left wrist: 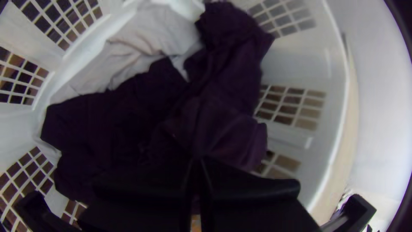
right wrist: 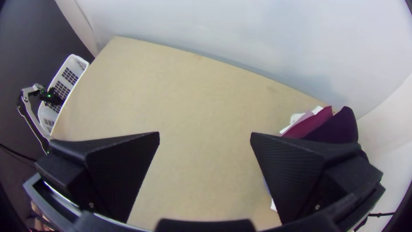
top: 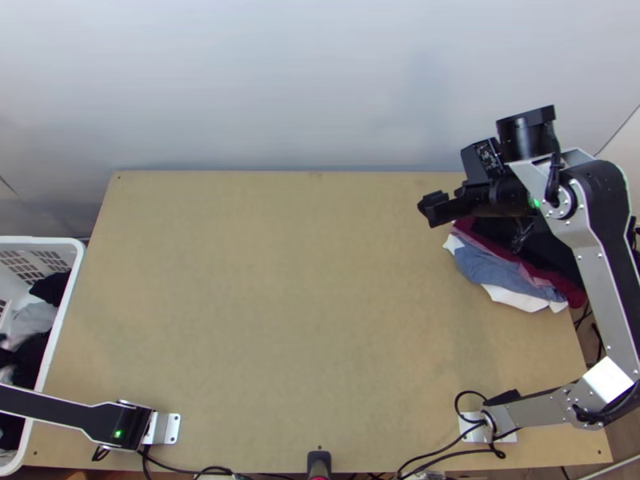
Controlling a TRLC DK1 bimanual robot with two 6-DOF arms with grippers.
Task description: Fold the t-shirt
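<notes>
Left claw [left wrist: 197, 162] down in white plastic laundry basket [left wrist: 296, 64], fingers together; cloth pinched or not, can't tell. Right at fingertips: bunched dark purple garment [left wrist: 223, 94], likely the t-shirt, no clear long axis. Left arm [top: 60, 410] nearer; lift toward light wooden surface [top: 280, 280] probably next. Right claw [top: 430, 210] wide open, empty, well apart.

No words, labels, brands, numbers or signs can be read, and the small pale marks [top: 486, 155] on the black wrist housing [top: 474, 166] are illegible.
</notes>
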